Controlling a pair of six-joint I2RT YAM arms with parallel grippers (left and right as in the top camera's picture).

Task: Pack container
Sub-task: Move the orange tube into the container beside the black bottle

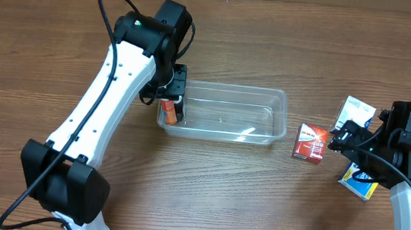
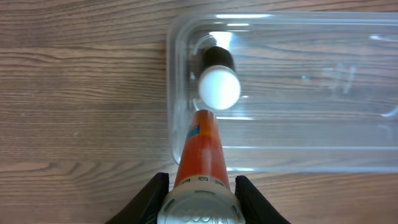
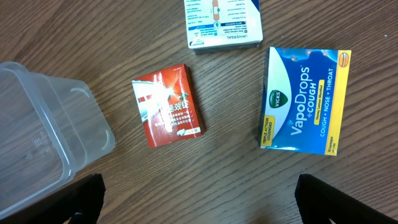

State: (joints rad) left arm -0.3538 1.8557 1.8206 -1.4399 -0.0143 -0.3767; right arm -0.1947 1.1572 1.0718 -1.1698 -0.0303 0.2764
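Note:
The clear plastic container [image 1: 231, 89] lies in the middle of the table; it also shows in the left wrist view [image 2: 298, 93] and at the left edge of the right wrist view [image 3: 43, 124]. My left gripper [image 1: 172, 100] [image 2: 200, 186] is shut on an orange bottle [image 1: 167, 112] [image 2: 202, 146]. The bottle's white end [image 2: 219, 87] points up above the container's left end. My right gripper [image 1: 338, 138] [image 3: 202, 208] is open and empty, above the table just right of a red box [image 1: 310, 144] [image 3: 168, 106].
A blue Vicks VapoDrops box [image 1: 357, 183] [image 3: 305, 99] lies right of the red box, partly under the right arm. A white box [image 1: 356, 113] [image 3: 222, 22] lies behind them. All three lie flat on the wooden table, right of the container.

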